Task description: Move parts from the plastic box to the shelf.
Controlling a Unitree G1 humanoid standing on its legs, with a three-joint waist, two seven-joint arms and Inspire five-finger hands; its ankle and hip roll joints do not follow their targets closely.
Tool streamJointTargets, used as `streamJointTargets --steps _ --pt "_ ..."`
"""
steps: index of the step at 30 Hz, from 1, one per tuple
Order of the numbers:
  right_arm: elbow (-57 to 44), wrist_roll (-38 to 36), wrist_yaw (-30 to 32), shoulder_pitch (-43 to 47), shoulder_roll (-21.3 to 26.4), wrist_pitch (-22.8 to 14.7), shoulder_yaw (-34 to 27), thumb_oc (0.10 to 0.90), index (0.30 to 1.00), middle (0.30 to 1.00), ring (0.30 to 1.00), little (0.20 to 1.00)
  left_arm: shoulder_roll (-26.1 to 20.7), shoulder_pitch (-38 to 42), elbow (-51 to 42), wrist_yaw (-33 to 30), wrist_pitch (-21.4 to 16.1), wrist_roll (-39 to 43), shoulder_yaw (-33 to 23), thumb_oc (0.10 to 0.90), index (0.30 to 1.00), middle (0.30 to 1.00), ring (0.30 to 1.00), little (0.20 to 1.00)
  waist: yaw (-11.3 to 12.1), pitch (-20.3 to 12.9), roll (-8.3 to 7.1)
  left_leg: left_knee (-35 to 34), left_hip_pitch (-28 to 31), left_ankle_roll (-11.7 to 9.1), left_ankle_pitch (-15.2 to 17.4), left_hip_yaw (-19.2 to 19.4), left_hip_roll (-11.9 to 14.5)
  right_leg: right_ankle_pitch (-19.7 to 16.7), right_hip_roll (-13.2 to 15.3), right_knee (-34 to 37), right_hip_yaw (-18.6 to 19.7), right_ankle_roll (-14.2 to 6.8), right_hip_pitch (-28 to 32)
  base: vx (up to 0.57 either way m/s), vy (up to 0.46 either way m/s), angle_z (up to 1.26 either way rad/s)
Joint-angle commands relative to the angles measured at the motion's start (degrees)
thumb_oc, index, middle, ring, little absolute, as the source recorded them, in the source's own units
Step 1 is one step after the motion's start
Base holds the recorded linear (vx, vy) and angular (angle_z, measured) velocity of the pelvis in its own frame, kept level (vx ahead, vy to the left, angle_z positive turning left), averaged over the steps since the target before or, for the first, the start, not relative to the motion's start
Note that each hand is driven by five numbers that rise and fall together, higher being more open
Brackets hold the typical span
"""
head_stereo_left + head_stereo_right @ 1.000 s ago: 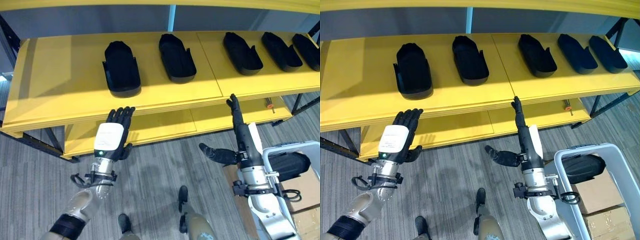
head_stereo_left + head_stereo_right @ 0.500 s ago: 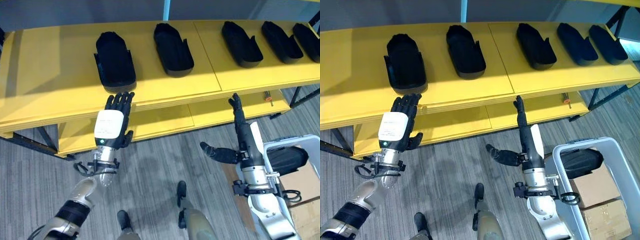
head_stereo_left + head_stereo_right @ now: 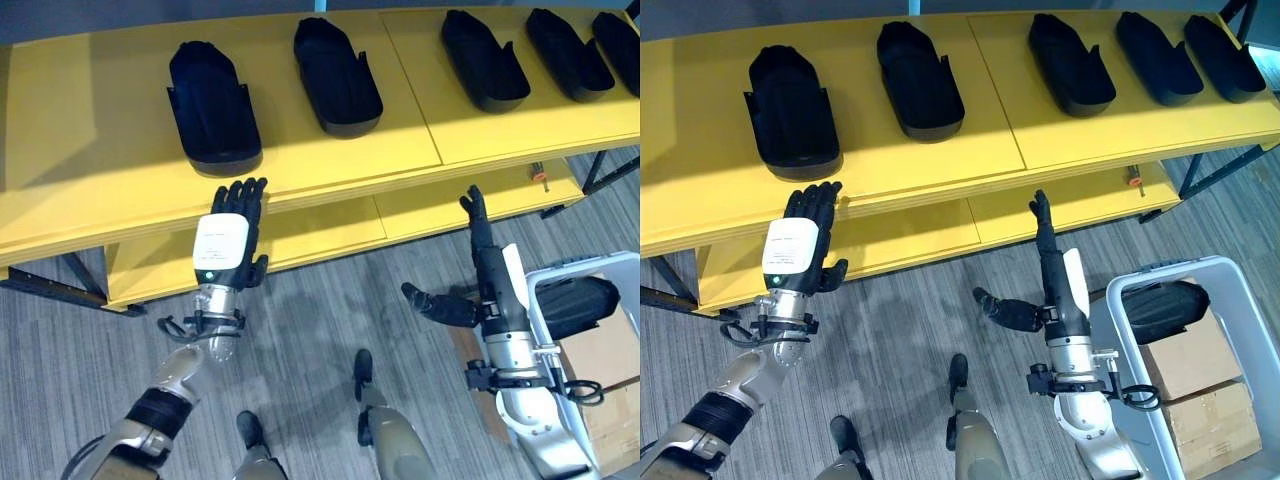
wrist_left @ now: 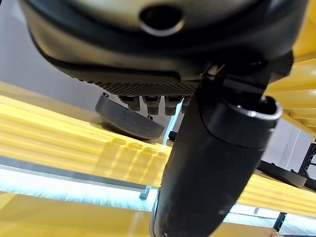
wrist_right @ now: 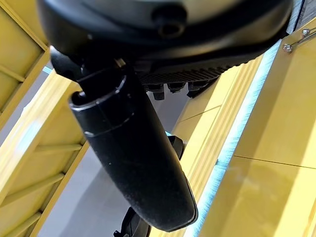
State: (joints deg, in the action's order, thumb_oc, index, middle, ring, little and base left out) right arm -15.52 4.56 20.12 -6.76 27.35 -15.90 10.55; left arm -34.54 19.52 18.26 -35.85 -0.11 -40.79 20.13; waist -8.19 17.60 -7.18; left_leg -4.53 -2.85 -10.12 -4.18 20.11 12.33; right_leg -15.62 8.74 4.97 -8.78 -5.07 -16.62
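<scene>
Five black moulded plastic parts are seen lying in a row on the top board of the yellow metal shelf (image 3: 90,150): far-left part (image 3: 210,108), 2nd part (image 3: 336,76), 3rd part (image 3: 484,58), 4th part (image 3: 568,47), 5th part (image 3: 618,38) at the right edge. All are set lengthways, front to back, apart from one another.

One more black part (image 3: 1164,310) is seen inside the pale grey plastic box (image 3: 1120,350) at lower right, on the floor side, well apart from the shelf. Brown cardboard boxes (image 3: 1195,385) are seen in the box beside it.

L hand (image 3: 226,250) is held up just before the shelf's front edge, below the far-left part, fingers straight and spread, nothing held. R hand (image 3: 478,270) is raised edge-on near the shelf's lower board, fingers straight, thumb stuck out sideways, nothing held.
</scene>
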Motion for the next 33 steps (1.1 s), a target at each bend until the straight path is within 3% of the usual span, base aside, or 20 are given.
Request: streamJointTargets --steps 1,33 --pt "-8.4 2.3 3.5 4.0 1.0 -5.8 -3.3 0.900 1.000 1.000 1.000 1.000 -1.0 10.0 1.0 -6.0 -1.0 0.5 -0.4 0.900 1.000 1.000 1.000 1.000 -0.8 -0.2 -0.13 -0.2 -2.2 2.4 -3.5 -0.3 0.9 5.2 3.9 -0.9 -2.1 -7.3 7.9 0.00 0.000 0.00" --pt "-9.7 0.8 3.5 2.5 2.6 -6.9 -1.9 0.900 1.000 1.000 1.000 1.000 0.8 20.2 19.1 -8.0 1.8 7.0 3.2 0.900 1.000 1.000 1.000 1.000 -2.1 1.6 -1.83 0.3 -3.4 2.4 -4.0 0.3 0.8 4.8 3.8 -1.4 -0.9 -7.3 6.0 0.00 0.002 -0.01"
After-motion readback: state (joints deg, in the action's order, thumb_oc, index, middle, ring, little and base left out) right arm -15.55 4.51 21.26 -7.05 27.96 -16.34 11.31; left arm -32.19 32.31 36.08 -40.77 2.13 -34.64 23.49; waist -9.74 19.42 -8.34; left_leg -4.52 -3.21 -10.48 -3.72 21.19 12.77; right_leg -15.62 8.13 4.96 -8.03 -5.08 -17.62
